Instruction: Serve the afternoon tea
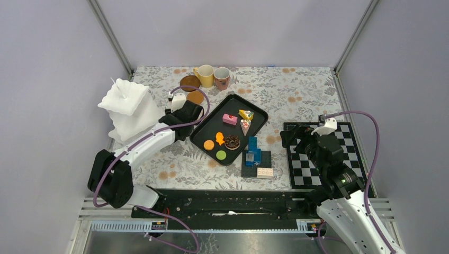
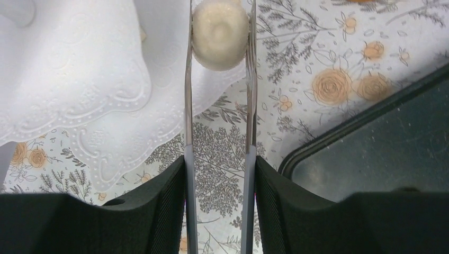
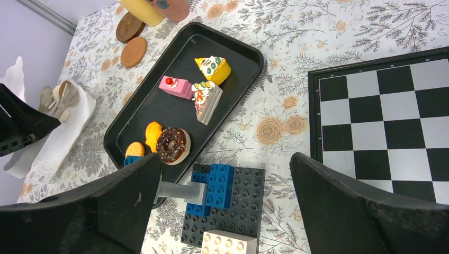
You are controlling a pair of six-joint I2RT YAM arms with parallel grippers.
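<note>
Three cakes (image 1: 230,119), three cookies (image 1: 209,144), two mugs (image 1: 205,75), two coasters (image 1: 189,82).

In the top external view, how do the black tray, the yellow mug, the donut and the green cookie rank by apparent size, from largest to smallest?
1. black tray
2. yellow mug
3. donut
4. green cookie

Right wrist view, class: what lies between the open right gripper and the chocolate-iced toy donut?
The blue building-brick stack on its dark grey baseplate; right wrist and top views show it.
</note>
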